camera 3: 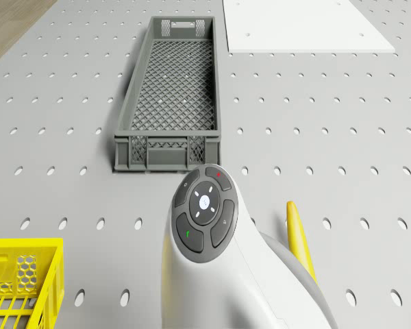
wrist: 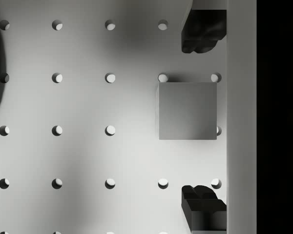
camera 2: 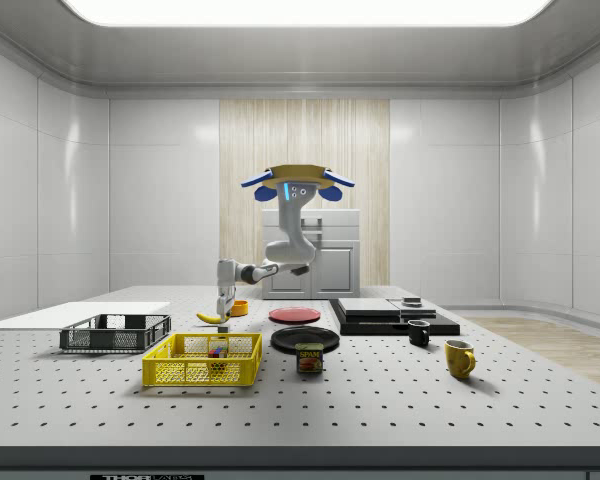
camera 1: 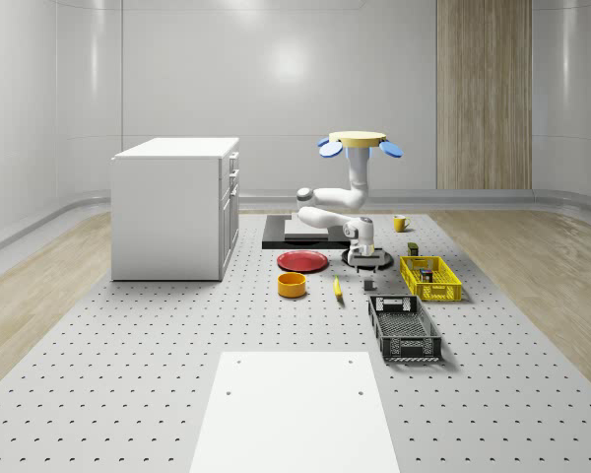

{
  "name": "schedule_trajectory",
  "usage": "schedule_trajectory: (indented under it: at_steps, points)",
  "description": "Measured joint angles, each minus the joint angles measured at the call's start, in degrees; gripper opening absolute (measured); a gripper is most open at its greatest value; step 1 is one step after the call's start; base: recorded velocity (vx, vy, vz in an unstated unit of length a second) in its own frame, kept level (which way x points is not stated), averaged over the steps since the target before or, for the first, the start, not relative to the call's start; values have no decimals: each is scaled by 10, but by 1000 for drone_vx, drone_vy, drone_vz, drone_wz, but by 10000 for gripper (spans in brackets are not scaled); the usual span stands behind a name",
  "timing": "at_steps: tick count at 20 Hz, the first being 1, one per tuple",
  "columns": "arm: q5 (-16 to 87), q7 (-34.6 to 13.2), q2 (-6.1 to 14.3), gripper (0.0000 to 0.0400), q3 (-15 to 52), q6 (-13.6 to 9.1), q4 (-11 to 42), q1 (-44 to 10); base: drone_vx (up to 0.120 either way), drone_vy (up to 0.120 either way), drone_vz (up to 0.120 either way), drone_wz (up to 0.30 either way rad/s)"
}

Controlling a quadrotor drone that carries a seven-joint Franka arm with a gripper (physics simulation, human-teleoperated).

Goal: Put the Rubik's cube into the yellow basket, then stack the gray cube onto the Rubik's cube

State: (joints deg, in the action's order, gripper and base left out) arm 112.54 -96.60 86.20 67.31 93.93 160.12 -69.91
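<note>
Item: small plain gray cube (wrist: 188, 110), matte, flat-faced, sitting square on the perforated gray table (wrist: 88, 156).

Location: on the table just beside the yellow plastic mesh basket (camera 1: 430, 278), between that basket and the yellow banana (camera 1: 337, 288). The multicoloured Rubik's cube (camera 2: 217, 351) already lies inside the basket, so by judgement the first step is done and this cube is the piece now in hand.

Robot: the drone (camera 1: 360, 142) hovers above the table, back from the basket towards the black tray (camera 1: 281, 235); its arm reaches down towards the gray cube.

Gripper (wrist: 203, 119): directly above the gray cube, fingers (wrist: 201, 34) spread wide, one to each side of it with clear gaps, holding nothing.

Handling (judged): rigid, light, not fragile; smooth faces may slip, so a centred pinch on two opposite side faces is best.

Orientation: top face up and level; edges run parallel to the rows of table holes. Equal-sided, so no long axis; either pair of side faces serves, and the fingers already line up with one pair.
</note>
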Motion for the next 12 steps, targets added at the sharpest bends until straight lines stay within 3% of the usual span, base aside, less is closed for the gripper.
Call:
schedule_trajectory:
  at_steps: [5,12]
  points:
    - [0,0,-1,400,0,-1,0,0,0,24,-96,0]
    - [17,1,-3,400,-18,5,-7,-3,0,0,0,0]
